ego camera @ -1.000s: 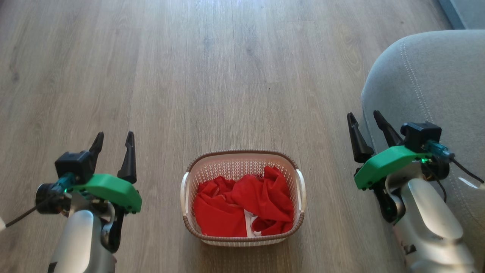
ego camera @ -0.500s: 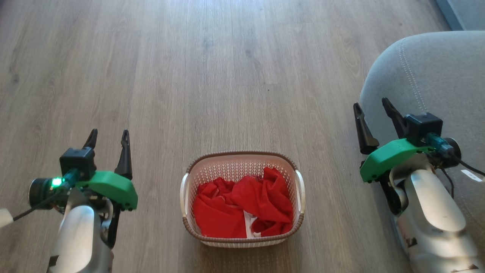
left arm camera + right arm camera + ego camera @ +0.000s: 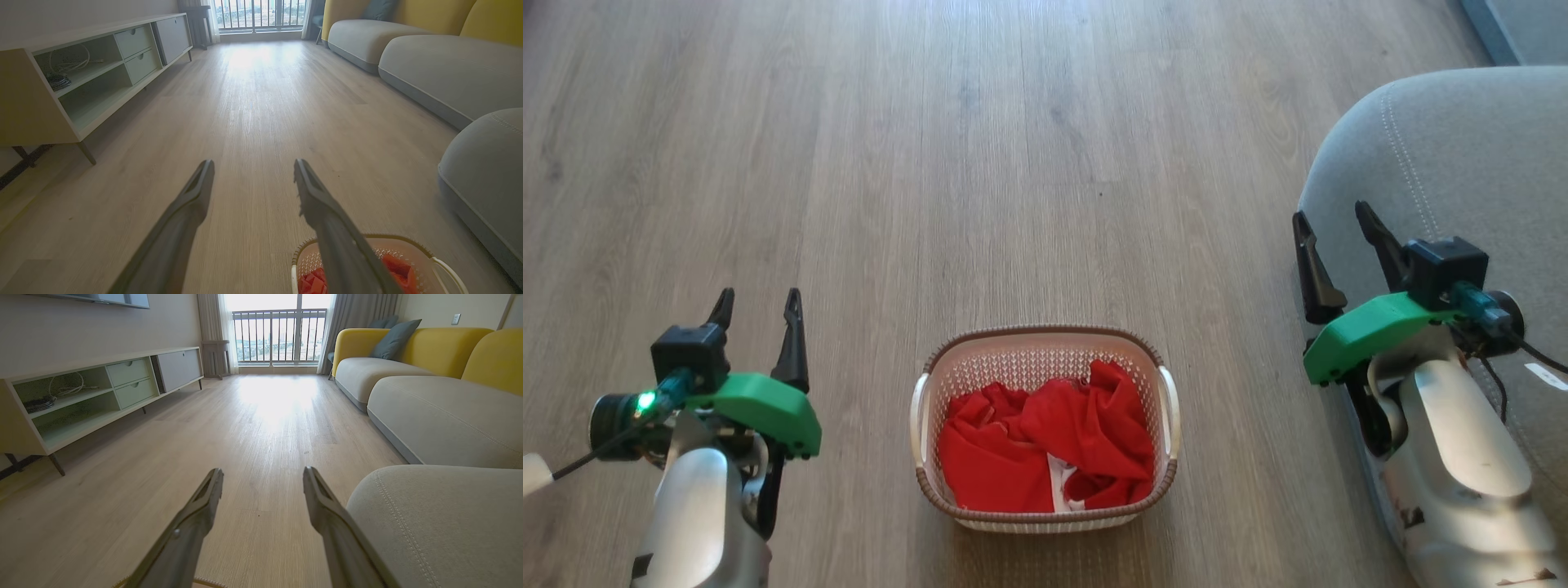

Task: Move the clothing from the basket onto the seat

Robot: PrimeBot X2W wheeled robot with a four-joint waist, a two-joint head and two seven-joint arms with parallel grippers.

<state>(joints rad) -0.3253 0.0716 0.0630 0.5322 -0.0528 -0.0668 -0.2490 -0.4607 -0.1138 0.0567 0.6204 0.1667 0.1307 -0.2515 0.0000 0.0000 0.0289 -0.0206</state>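
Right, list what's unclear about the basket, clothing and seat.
Head view: clothing heaped, garment count unclear; it covers the basket's bottom.
Left wrist view: basket cut by bottom edge, crossed by a finger of the left end effector.
Head view: seat runs off the right edge, partly behind the right arm.

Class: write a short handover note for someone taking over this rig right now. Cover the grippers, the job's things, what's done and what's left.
Left gripper: open, empty, left of the basket.
Right gripper: open, empty, by the seat corner.
Clothing: red heap inside the basket, on the floor.
Done: nothing on the seat yet.
Left: carry every garment onto the seat.
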